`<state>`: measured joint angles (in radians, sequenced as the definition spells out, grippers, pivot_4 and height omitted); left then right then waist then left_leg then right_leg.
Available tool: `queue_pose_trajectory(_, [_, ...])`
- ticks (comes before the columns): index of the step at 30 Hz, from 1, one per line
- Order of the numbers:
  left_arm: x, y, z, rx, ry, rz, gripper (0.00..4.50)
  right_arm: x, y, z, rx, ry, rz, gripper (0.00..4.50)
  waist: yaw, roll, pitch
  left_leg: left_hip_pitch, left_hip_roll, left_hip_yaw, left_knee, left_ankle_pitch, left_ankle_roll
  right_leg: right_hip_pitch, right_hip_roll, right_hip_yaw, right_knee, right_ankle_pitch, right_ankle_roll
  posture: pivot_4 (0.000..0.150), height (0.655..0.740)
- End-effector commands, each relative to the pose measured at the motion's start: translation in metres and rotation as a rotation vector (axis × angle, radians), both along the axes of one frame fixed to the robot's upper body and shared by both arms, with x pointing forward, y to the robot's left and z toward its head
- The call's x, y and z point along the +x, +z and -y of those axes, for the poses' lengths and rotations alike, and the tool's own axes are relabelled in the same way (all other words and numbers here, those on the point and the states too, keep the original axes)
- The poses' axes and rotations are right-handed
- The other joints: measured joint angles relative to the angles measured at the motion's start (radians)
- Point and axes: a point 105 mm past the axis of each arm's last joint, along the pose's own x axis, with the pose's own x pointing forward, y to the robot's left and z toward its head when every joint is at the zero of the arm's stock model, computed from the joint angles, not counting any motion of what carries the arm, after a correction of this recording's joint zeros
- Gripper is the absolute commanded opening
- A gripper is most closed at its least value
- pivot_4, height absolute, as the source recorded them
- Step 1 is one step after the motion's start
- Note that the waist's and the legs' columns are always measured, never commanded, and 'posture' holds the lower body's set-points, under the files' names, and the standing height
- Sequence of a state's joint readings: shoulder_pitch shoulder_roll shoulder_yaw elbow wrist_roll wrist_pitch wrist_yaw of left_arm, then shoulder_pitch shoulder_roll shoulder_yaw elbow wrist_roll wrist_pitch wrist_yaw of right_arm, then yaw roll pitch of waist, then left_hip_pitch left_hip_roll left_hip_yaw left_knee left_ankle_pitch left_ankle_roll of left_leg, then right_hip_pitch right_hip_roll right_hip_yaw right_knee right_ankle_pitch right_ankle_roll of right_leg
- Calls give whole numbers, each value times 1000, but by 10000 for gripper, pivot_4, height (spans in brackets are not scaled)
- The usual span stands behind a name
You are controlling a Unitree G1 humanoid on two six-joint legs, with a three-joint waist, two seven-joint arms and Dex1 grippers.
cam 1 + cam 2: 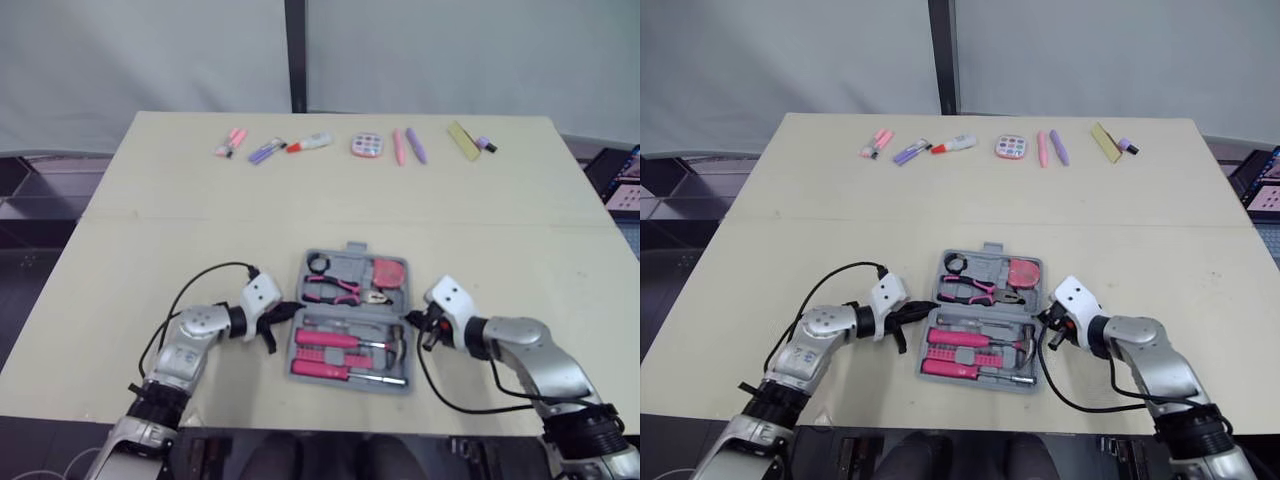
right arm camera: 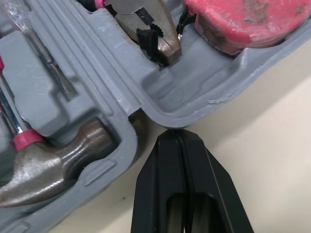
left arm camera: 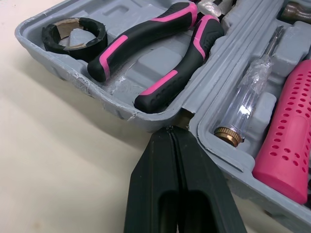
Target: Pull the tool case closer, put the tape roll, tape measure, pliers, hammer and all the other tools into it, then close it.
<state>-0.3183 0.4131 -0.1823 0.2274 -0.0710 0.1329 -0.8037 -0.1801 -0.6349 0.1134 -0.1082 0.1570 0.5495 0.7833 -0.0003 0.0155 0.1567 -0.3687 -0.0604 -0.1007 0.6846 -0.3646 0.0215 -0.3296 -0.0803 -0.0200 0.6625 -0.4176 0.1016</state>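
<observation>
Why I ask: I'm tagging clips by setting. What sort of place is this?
Likely a robot test room rather than a workshop: a beige table before a grey curtain, an open tool case, and pink and purple items lined up along the far edge.

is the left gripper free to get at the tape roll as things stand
Probably yes: the left gripper, shut, sits at the case edge, and the tape roll lies uncovered in the open corner nearby.

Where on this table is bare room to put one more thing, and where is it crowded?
Free: the band of table between the far row of small items and the tool case, and the stretches outside each arm. Crowded: both sides of the case, where the left end effector and right end effector touch it.
</observation>
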Motion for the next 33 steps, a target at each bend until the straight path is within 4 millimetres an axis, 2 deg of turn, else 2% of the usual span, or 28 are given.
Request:
queue_pose_trajectory(1, [-20, -15, 11, 15, -60, -69, 0, -6, 5, -9, -3, 61, 14, 453, -1, 0, 0, 0, 0, 0, 0, 0, 0, 0, 0, 0, 0, 0, 0, 1500, 7134])
queue_pose_trajectory(8, [-31, -15, 10, 12, -59, -85, 0, -10, 9, -13, 7, 79, 11, 453, -1, 0, 0, 0, 0, 0, 0, 0, 0, 0, 0, 1, 0, 0, 0, 1500, 7134])
queue_pose_trajectory(20, [-48, -17, 8, 8, -53, -115, 0, -38, 7, -19, 19, 136, -61, 453, -1, 0, 0, 0, 0, 0, -1, 0, 0, 0, 0, 1, -1, 0, 0, 1500, 7134])
queue_pose_trajectory(33, [-58, -17, 10, 1, -55, -131, 0, -45, 4, -20, 23, 135, -85, 453, 0, 0, 0, 0, 0, 0, -1, 0, 0, 0, 0, 1, -1, 0, 0, 1500, 7134])
